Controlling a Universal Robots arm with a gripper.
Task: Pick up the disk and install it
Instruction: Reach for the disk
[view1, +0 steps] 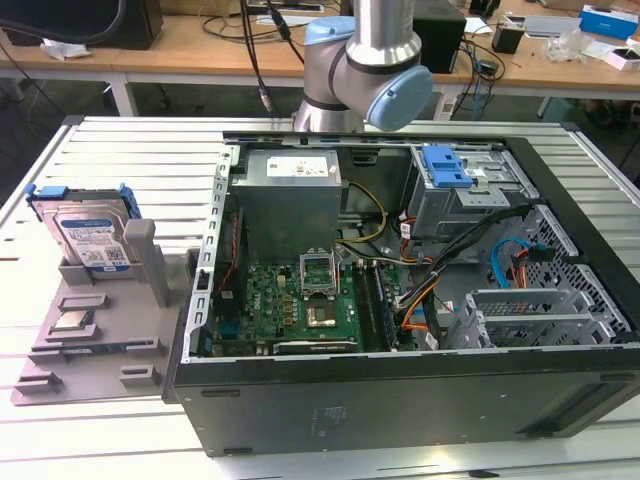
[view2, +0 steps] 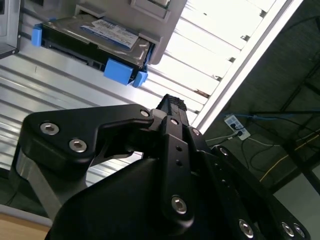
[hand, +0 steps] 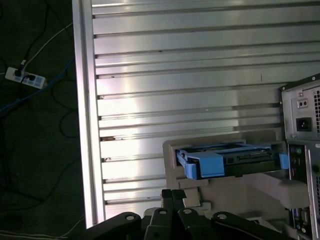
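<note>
The disk (view1: 93, 238), a silver drive with a white-and-blue label in a bright blue caddy, stands on edge in a grey holder (view1: 100, 340) at the exterior view's left. Both wrist views show the disk (view2: 92, 37) (hand: 230, 160) in the same holder. My gripper (view2: 172, 104) (hand: 172, 194) is shut, its black fingertips pressed together with nothing between them. It hangs above the slatted table, apart from the disk. The arm's grey and blue joints (view1: 365, 70) rise behind the computer case.
An open computer case (view1: 400, 400) lies on the slatted metal table (view1: 140, 150), with a blue latch on a metal cage (view1: 445, 165) at its far right. A small square chip (view1: 72, 322) rests on the grey holder. The table edge (hand: 82, 100) drops to a floor with cables.
</note>
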